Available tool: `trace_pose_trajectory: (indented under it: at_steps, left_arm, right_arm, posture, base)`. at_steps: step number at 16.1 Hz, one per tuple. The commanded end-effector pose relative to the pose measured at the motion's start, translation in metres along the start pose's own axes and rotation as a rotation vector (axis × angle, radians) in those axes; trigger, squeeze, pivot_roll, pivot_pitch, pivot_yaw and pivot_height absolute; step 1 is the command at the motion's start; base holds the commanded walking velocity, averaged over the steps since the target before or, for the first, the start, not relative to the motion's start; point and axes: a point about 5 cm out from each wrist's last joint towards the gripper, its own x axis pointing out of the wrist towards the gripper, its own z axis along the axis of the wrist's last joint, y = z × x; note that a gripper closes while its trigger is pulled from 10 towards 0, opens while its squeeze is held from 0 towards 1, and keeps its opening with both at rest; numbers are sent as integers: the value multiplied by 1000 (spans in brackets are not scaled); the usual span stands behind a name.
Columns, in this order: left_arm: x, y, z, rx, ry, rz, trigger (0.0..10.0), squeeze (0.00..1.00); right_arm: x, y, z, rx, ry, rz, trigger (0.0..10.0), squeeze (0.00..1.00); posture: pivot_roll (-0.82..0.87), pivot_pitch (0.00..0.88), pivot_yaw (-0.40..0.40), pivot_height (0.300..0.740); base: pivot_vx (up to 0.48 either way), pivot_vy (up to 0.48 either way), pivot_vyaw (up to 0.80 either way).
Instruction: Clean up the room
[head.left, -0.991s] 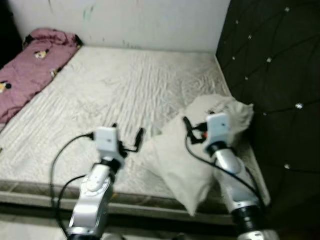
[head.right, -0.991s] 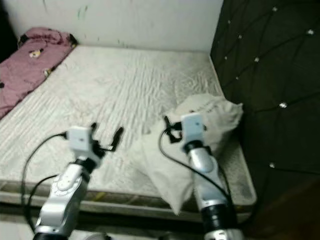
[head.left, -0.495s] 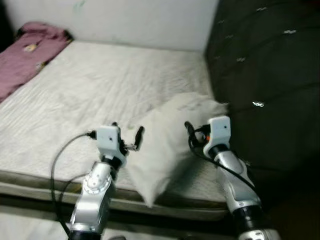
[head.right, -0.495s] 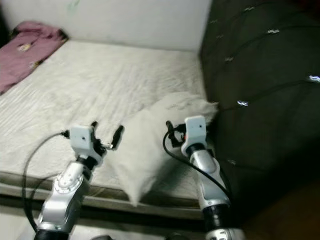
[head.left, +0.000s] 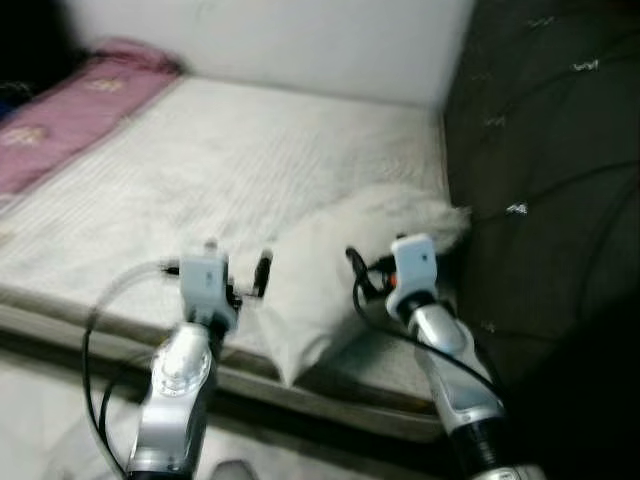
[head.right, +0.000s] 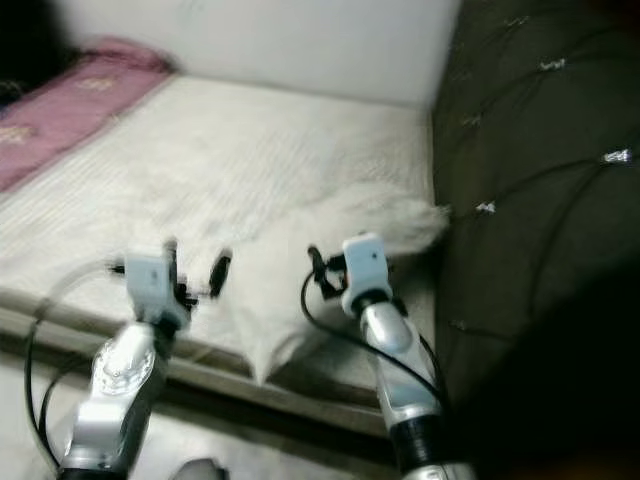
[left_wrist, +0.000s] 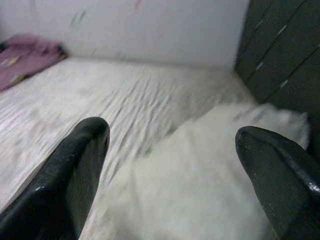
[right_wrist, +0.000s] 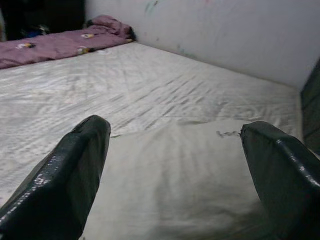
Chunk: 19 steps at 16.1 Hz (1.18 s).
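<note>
A white pillow (head.left: 345, 262) lies on the mattress (head.left: 250, 160) at the near corner beside the dark headboard, one corner hanging over the bed's front edge. My left gripper (head.left: 238, 265) is open and hovers just left of the pillow. In the left wrist view the pillow (left_wrist: 210, 165) lies ahead between the spread fingers (left_wrist: 75, 170). My right gripper (head.left: 352, 278) is open above the pillow's right half. In the right wrist view the pillow (right_wrist: 185, 175) spans the gap between the fingers (right_wrist: 65, 180). Neither gripper holds anything. The eye views are blurred.
A dark tufted headboard (head.left: 560, 150) rises on the right. A pink blanket (head.left: 70, 110) lies along the far left of the bed. A white wall (head.left: 300, 40) runs behind. Pale floor (head.left: 50, 420) shows below the mattress edge at the near left.
The whole picture has swung and blurred, so the camera has moved. Both arms have moved too, still with open fingers, and the pillow stays by the headboard.
</note>
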Motion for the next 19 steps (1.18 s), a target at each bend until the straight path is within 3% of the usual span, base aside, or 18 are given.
trace_pose_trajectory:
  at_steps: [1, 7, 12, 19]
  left_arm:
    - [5, -2, 7, 9, -21, -15, 10000, 0]
    - [3, -3, 4, -25, 1, -42, 10000, 0]
    - [5, -5, 5, -49, 1, -58, 10000, 0]
    - [5, -5, 5, -56, -3, -57, 10000, 0]
  right_arm:
    - [-1, -6, 1, 19, 0, -27, 10000, 0]
    - [-2, -4, -1, 41, 13, -49, 10000, 0]
    - [1, -4, 0, 35, 9, -50, 10000, 0]
    - [1, -4, 1, 33, 8, -48, 10000, 0]
  posture:
    - [43, 0, -26, 740]
    - [42, 0, -15, 740]
    - [42, 0, -17, 740]
    - [42, 0, -19, 740]
  base:
    - [0, 0, 0]
    - [0, 0, 0]
    - [0, 480, -764]
    - [0, 480, 0]
